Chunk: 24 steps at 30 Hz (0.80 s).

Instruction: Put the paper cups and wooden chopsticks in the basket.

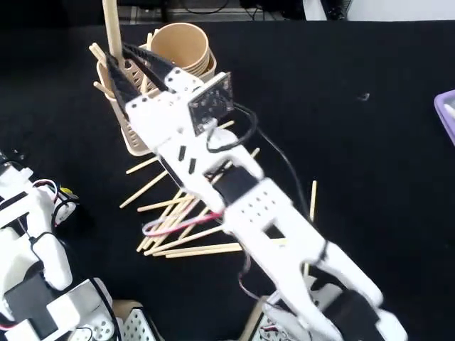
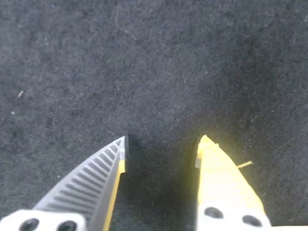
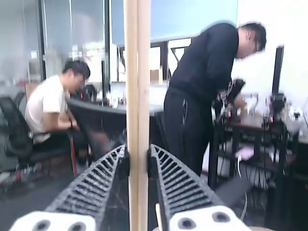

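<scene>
Here, the right tool [image 3: 138,155] clamps upright chopsticks [image 3: 137,72] by the shaft, likely light and stiff, above the basket [image 1: 134,144]; the left tool [image 2: 161,144] gapes empty.

1. Right arm [image 1: 263,213] lies diagonally across the bench [image 1: 370,163] to the basket [image 1: 133,140], covering its near side.
2. Basket mouth crowded: cups [image 1: 181,44], chopsticks [image 1: 98,52], held stick [image 1: 111,28] upright above.
3. Loose pile [image 1: 181,224] under the arm.
4. Bench right of the arm open up to purple object [image 1: 446,114] at the edge.
5. Left arm [image 1: 32,263] at near-left corner; bench left of basket bare.
</scene>
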### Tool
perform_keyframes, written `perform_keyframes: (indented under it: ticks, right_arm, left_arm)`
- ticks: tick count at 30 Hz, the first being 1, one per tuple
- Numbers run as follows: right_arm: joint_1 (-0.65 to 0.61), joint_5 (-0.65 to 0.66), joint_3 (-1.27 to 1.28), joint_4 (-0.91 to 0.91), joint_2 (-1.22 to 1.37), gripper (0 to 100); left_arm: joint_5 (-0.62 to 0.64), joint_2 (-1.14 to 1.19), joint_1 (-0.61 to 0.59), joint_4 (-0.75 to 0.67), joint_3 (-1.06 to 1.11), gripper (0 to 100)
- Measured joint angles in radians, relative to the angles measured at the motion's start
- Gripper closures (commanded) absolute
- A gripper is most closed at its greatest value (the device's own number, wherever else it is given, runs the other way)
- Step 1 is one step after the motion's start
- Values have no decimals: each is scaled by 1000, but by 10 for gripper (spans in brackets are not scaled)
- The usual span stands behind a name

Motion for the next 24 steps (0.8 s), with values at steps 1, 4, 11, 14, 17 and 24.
perform_keyframes:
  ticks: [1, 4, 11, 14, 17, 24]
  right_arm:
    - [0, 0, -21, -18, 32, 987]
    - [9, 2, -92, -26, 129, 986]
    - [18, -2, -204, 207, 258, 828]
    - [18, -6, -253, 331, 282, 773]
    - [18, -6, -292, 407, 287, 797]
    - [20, -6, -316, 605, 203, 861]
  left_arm:
    - [0, 0, 0, 0, 0, 762]
    - [0, 0, 0, 0, 0, 762]
    - [0, 0, 0, 0, 0, 762]
    - [0, 0, 0, 0, 0, 762]
    - [0, 0, 0, 0, 0, 762]
    - [0, 0, 0, 0, 0, 762]
